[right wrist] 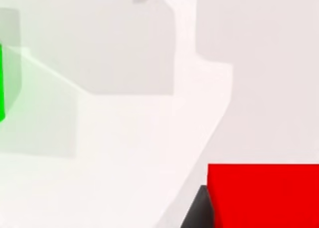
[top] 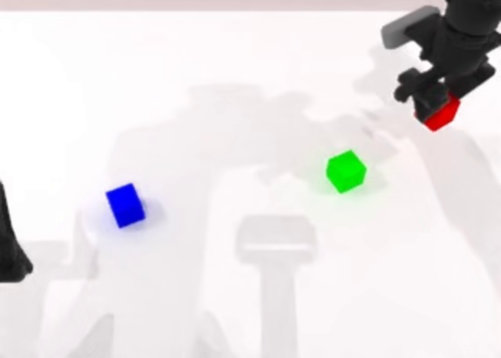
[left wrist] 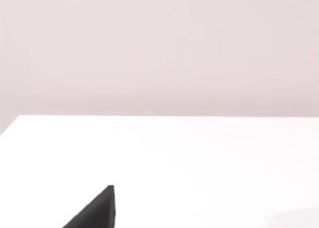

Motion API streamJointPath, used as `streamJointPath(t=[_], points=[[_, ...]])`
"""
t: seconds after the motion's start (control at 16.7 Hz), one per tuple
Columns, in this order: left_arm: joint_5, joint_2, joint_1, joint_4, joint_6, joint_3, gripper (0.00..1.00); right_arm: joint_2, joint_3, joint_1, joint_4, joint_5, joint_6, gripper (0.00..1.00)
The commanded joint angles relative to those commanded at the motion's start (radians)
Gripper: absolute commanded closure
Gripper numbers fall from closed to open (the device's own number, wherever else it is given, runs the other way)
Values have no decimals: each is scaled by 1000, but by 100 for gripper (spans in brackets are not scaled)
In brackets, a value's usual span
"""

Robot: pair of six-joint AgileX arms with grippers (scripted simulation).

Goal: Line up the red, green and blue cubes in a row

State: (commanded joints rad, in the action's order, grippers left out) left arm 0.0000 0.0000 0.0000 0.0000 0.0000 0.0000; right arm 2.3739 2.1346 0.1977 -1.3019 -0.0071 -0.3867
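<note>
Right claw [top: 435,107] grips red cube [top: 441,115], far-right | green cube [top: 345,171] centre | blue cube [top: 125,205] left | left claw partly seen at left edge

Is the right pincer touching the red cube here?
Touching. In the top view the right pincer sits on the red cube; the right wrist view shows a dark finger against it.

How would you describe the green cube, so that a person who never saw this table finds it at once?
Start at the white table in the top view and look right of its middle. The green cube sits there alone, touching nothing. The blue cube lies far to its left, and the red cube is at the right gripper near the far right corner.
</note>
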Motion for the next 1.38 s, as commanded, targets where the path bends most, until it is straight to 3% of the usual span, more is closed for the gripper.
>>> streamJointPath(t=[0.24, 0.42, 1.08, 1.38], points=[[0, 0, 0, 0, 0, 0, 0, 16, 23, 18, -10, 1, 36, 100], [0, 0, 0, 0, 0, 0, 0, 58, 106, 94, -52, 6, 164, 100], [0, 0, 0, 0, 0, 0, 0, 268, 523, 560, -294, 27, 1075, 100], [0, 0, 0, 0, 0, 0, 0, 295, 626, 686, -339, 38, 1278, 100]])
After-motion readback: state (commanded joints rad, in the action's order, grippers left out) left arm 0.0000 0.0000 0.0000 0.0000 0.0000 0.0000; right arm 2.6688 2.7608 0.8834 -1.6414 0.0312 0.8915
